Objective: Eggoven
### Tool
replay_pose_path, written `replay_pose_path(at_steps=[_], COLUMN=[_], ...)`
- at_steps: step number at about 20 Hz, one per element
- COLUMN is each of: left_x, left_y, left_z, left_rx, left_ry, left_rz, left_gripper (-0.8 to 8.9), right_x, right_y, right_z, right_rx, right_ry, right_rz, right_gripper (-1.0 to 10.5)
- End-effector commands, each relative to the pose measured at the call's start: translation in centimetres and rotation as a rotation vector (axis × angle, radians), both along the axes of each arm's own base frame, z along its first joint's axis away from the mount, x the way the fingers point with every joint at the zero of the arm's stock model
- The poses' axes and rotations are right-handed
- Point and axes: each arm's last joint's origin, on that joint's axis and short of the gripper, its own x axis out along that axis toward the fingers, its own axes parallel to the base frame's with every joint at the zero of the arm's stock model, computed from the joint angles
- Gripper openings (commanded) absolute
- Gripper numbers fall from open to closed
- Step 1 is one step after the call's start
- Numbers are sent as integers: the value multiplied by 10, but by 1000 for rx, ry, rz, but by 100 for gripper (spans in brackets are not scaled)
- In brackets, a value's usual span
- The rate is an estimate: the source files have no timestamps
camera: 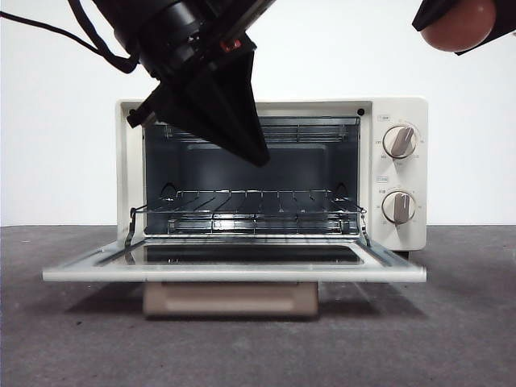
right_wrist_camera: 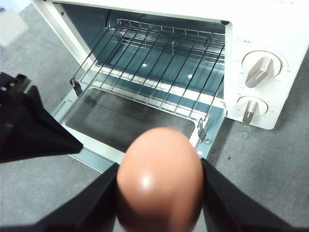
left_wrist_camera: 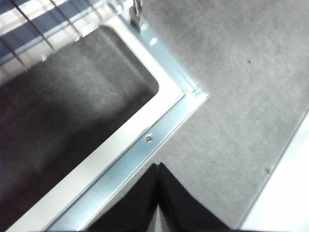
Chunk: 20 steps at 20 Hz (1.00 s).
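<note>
Here, your right gripper [right_wrist_camera: 159, 193] is clenched on the egg [right_wrist_camera: 159, 176], one black jaw pressed to each flank of the shell. In the front view that gripper [camera: 463, 28] sits high at the top right corner, above the knob side of the toaster oven [camera: 403, 234] and well clear of it, with the egg [camera: 459, 24] showing as a reddish-brown curve below the black. The egg's long axis runs along the jaws, its rounded end out towards the oven mouth.

Your left gripper [left_wrist_camera: 158, 193] has its jaws pressed together on nothing. It hangs by the middle of the near edge of the open door [left_wrist_camera: 120, 145]; from the front the left gripper [camera: 242, 137] is a large dark wedge covering the upper left part of the oven opening.

Item, toaster oven: cream body, mouth facing the near side. Door [camera: 234, 272] dropped flat, glass pane level, beige handle [camera: 230, 298] beneath its near edge. Wire rack [camera: 246, 210] drawn partly forward on its side hooks.

Item, two knobs: upper knob [camera: 400, 141] and lower knob [camera: 398, 207], stacked on the right panel, both pointers slightly off vertical.

Item, table [camera: 468, 339]: grey, matte, under all of it.
</note>
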Motion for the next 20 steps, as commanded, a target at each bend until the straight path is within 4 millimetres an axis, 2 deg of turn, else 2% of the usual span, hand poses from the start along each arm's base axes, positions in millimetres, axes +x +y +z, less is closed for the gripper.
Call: replay_pose_path(at_steps=[1,3,6,9,14,20], left_x=[-2,-5,-16,-34,-58,-71], left_y=[10,28,66,104,148,162], left_z=[21,42,75,93,95,81], left_rx=[-60,-108,-173,-170,-102,-53], left_ry=[-60,-112,-203,-264,-295,-265], left_rz=[26,70,158,227,330,360], left_gripper=[7,7,7,7,6,6], right_x=[4,12,30,56,98,124], right_y=[4,9,22,38,65,78], right_z=[4,1,-10,-23,-58,-87], right_rx=[7,8,27,38,67,50], right_ry=[-22,-11,38,40,63,62], right_rz=[14,14,48,50,54,16], right_gripper=[3,3,3,3,3,3])
